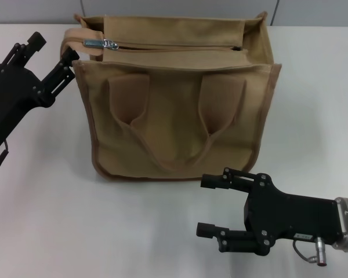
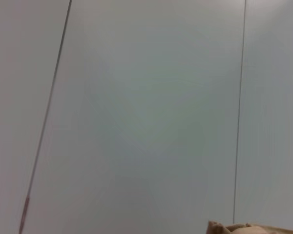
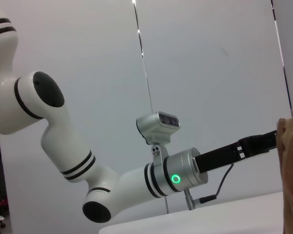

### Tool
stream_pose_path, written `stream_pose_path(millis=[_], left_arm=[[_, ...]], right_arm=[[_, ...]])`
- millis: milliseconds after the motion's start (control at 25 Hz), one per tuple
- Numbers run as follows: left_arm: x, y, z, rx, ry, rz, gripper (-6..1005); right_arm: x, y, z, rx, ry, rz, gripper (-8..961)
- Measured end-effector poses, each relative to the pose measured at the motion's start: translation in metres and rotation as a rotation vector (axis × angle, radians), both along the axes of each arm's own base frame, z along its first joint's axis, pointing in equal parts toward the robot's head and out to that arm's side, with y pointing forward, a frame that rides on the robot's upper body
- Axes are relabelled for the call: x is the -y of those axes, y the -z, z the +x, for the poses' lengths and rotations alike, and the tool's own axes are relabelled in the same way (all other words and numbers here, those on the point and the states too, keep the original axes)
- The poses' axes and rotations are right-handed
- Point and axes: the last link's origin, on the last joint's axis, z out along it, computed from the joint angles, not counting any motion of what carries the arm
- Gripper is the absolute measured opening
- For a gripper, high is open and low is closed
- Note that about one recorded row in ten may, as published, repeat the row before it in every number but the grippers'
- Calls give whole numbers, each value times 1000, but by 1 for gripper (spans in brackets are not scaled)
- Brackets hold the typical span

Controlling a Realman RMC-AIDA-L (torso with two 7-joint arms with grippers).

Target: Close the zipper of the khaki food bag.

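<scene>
The khaki food bag [image 1: 180, 110] stands upright mid-table, its handles hanging down the front. The zipper [image 1: 174, 46] runs along the top; its silver slider [image 1: 107, 43] sits at the left end, and the line gapes toward the right end. My left gripper [image 1: 68, 66] is at the bag's top left corner, open beside the fabric end there; the right wrist view shows it reaching the bag's edge [image 3: 290, 161]. A scrap of the bag [image 2: 254, 228] shows in the left wrist view. My right gripper [image 1: 211, 205] is open and empty, low in front of the bag.
The white table [image 1: 58, 231] spreads around the bag. A pale wall [image 2: 146, 97] stands behind. The left arm [image 3: 63, 146] stretches in from the left side.
</scene>
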Motion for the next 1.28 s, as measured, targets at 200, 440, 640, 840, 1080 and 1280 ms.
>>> stream_pose_path(millis=[200,440,640,840,1080,1280], left_arm=[[-1,4,2,-14,11,-13,674],[-2,8,5,-16,5,17,665],[-1,7,5,-36,16,25,657],[-2,8,6,-41,20,28,627],[-1,9,7,-33,24,19,484],[0,9,9,-27,38,19,332]], right_arm=[[-4,1,-3,5,-8,-1,763],[-5,2,-5,3,-12,-4,763],[-5,2,-5,4,-12,-3,763],[-6,2,-5,4,-12,-2,762],[-6,2,-5,3,-10,-1,762],[-2,-3,-8,-67,-18,72,762]])
